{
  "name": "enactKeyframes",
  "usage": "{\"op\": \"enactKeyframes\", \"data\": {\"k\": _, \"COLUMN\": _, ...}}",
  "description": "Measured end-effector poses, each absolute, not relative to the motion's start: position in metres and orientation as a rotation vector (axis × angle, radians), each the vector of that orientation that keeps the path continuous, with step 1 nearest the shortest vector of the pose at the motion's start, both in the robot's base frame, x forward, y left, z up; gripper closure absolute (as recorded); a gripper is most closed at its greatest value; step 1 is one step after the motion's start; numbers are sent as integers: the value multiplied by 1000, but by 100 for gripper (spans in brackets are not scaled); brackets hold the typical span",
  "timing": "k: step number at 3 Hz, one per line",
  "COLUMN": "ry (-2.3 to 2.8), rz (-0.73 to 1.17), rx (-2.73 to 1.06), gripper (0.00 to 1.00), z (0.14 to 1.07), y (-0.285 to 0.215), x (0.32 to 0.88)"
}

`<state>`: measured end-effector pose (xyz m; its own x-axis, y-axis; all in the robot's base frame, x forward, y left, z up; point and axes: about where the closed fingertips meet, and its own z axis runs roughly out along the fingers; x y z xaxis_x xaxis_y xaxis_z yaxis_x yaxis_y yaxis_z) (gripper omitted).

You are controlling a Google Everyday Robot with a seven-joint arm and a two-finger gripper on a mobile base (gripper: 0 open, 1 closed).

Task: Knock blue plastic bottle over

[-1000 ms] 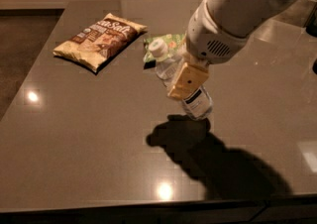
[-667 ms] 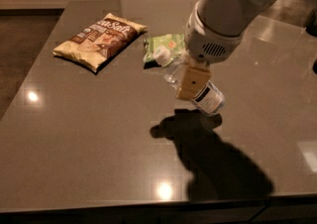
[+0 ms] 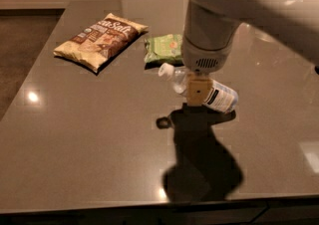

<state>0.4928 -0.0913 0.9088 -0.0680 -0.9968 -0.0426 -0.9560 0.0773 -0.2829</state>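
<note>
The blue plastic bottle (image 3: 222, 97) is tilted on its side above the dark table (image 3: 89, 134), right of the middle. Its white cap (image 3: 166, 69) points left toward the green packet, and its dark-navy-and-white label faces me. My gripper (image 3: 199, 92) hangs straight down from the thick white arm (image 3: 209, 35) and sits in front of the bottle's middle, touching or nearly touching it. Its tan tip covers part of the bottle. The arm's shadow falls on the table in front of the bottle.
A brown and cream chip bag (image 3: 102, 40) lies at the back left. A green packet (image 3: 163, 49) lies just behind the bottle's cap. The table's front edge (image 3: 149, 204) runs along the bottom, its left edge by the brown floor (image 3: 20, 55).
The bottle has gone from leaning under the gripper to a flatter tilt above the table, cap to the left. The arm has swung down and closer to the camera.
</note>
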Motion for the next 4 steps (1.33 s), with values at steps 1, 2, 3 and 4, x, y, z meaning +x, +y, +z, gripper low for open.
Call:
{"op": "enactKeyframes", "data": {"k": 1, "ry": 2134, "rz": -301, "rx": -2017, "gripper": 44, "z": 891, "y": -91, "x": 496}}
{"op": "enactKeyframes", "data": {"k": 2, "ry": 2141, "rz": -280, "rx": -2024, "gripper": 20, "z": 881, "y": -90, "x": 495}}
{"op": "enactKeyframes", "data": {"k": 3, "ry": 2137, "rz": -285, "rx": -2022, "gripper": 0, "z": 882, "y": -90, "x": 494}}
{"op": "enactKeyframes", "data": {"k": 4, "ry": 2137, "rz": -285, "rx": -2022, "gripper": 0, "z": 882, "y": -90, "x": 494}}
